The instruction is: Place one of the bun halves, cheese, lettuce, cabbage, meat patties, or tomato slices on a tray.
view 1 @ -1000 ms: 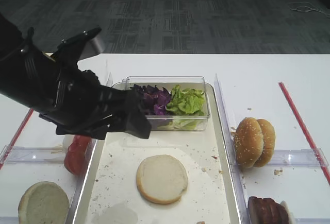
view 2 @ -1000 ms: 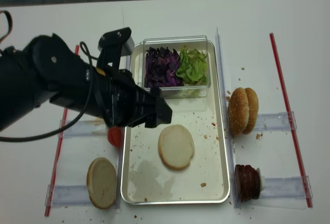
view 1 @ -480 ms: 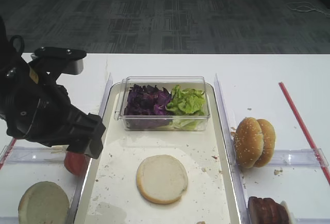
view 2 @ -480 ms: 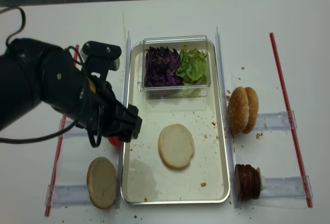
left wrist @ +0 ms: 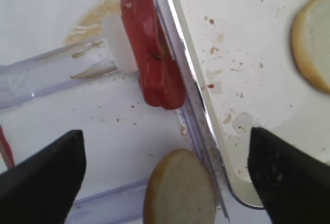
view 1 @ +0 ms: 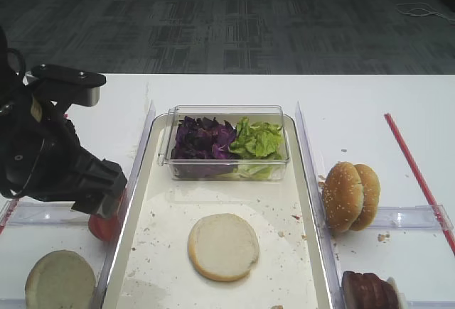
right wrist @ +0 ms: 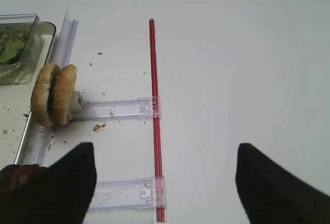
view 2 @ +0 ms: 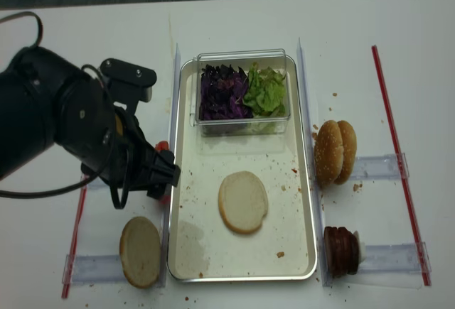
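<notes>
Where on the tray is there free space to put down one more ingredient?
The tray is bare on both sides of the bun half and in the strip between it and the clear box. The far end is crowded: the box of cabbage and lettuce fills it.

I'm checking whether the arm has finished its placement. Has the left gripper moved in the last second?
Yes. The left gripper has drawn back leftward off the tray, away from the bun half, and now hangs over the tomato slices.
</notes>
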`<control>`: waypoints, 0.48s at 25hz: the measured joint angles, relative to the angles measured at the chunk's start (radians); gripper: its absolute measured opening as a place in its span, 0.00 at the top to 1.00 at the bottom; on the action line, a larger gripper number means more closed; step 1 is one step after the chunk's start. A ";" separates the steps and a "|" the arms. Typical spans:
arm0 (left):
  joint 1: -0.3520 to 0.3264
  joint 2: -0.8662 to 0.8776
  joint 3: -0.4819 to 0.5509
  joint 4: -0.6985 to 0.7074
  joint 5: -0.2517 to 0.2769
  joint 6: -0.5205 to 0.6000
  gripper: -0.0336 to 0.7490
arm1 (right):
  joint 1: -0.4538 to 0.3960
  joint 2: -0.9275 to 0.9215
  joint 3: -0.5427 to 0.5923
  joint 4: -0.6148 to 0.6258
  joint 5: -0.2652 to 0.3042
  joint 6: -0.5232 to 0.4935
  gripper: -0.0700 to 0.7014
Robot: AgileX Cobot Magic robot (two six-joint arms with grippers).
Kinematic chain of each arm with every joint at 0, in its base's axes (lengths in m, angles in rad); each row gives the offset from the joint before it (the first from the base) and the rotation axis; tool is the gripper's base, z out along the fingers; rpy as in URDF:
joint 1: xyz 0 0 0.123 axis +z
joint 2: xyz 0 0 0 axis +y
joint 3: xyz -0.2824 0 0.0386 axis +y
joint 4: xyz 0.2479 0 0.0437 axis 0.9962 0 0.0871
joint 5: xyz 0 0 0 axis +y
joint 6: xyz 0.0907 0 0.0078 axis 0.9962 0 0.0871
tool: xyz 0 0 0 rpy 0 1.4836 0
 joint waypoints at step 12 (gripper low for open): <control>0.177 0.000 0.000 0.077 0.042 -0.054 0.17 | 0.000 0.000 0.000 0.000 0.000 0.000 0.15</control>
